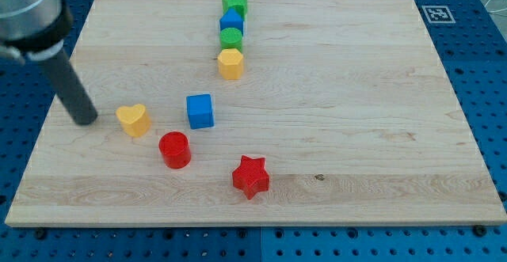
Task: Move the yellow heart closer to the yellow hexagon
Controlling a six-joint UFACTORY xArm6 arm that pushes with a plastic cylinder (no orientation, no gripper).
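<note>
The yellow heart (pixel 134 120) lies on the wooden board at the view's left. The yellow hexagon (pixel 230 63) sits up and to the right of it, at the bottom end of a short column of blocks. My tip (pixel 84 119) rests on the board just left of the yellow heart, with a small gap between them. A blue cube (pixel 200 111) stands between the heart and the hexagon, a little to the right of the heart.
Above the hexagon stand a green cylinder (pixel 231 38), a blue block (pixel 231 21) and a green star (pixel 234 5). A red cylinder (pixel 174 149) lies below and right of the heart, a red star (pixel 251 176) further right. The board's left edge (pixel 47 127) is near my tip.
</note>
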